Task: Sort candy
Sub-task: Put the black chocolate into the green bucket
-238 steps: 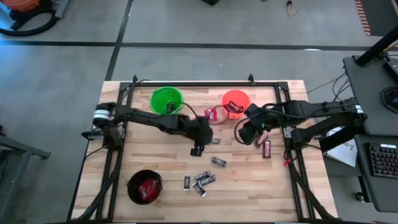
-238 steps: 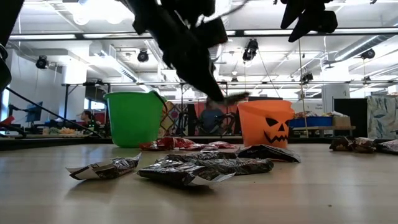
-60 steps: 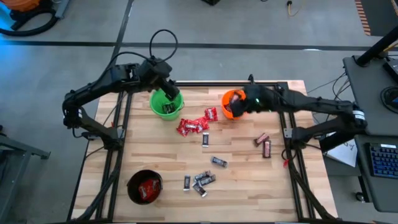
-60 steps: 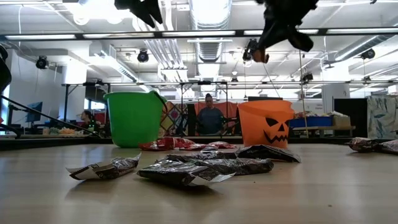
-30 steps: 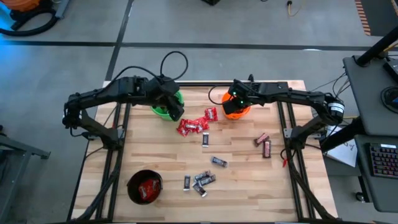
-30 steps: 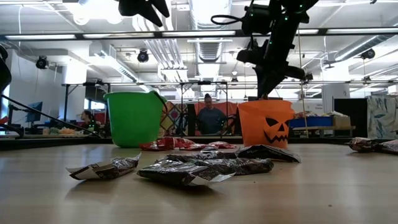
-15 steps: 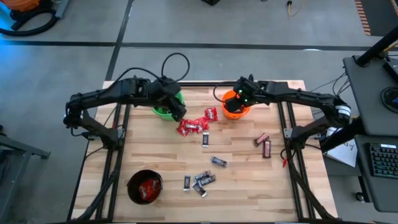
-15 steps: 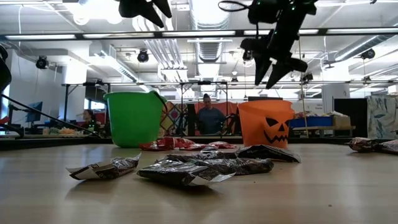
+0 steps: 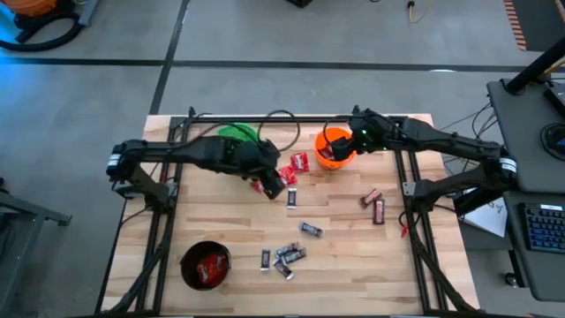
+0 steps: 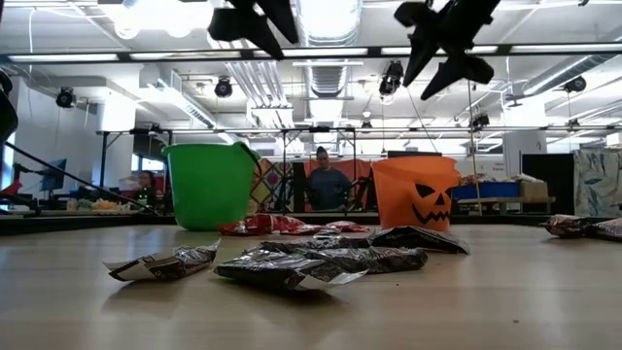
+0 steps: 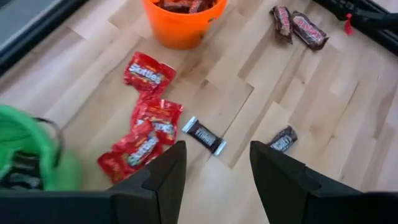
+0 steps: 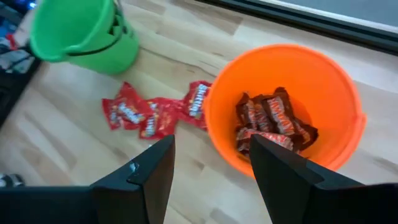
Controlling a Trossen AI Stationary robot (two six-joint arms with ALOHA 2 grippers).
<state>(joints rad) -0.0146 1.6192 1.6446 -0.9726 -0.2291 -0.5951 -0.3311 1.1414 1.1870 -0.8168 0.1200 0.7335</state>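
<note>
Candy lies scattered on the wooden table (image 9: 221, 221): red packets (image 11: 149, 124), black-silver bars (image 11: 204, 135) and brown-red bars (image 9: 375, 203). My left gripper (image 9: 275, 184) hangs open above the red packets (image 9: 296, 162), just right of the green bucket (image 9: 231, 134); in its wrist view the left gripper (image 11: 214, 180) has nothing between its fingers. My right gripper (image 9: 339, 147) is open and empty over the orange bucket (image 12: 286, 106), which holds brown-red bars (image 12: 273, 124). In the low view both grippers (image 10: 260, 19) (image 10: 442, 49) stand high above the table.
A black bucket (image 9: 205, 265) with red packets stands near the front left corner. A cluster of black-silver bars (image 9: 284, 256) lies at the front middle. The arms' black frame rails (image 9: 168, 221) run along the table's left, right and far sides. People show in the room beyond.
My right gripper has opened over the orange bucket, then risen and drawn back a little toward the table's right edge. My left gripper has left the green bucket, going right, toward the near edge and somewhat down, to a place above the red packets.
</note>
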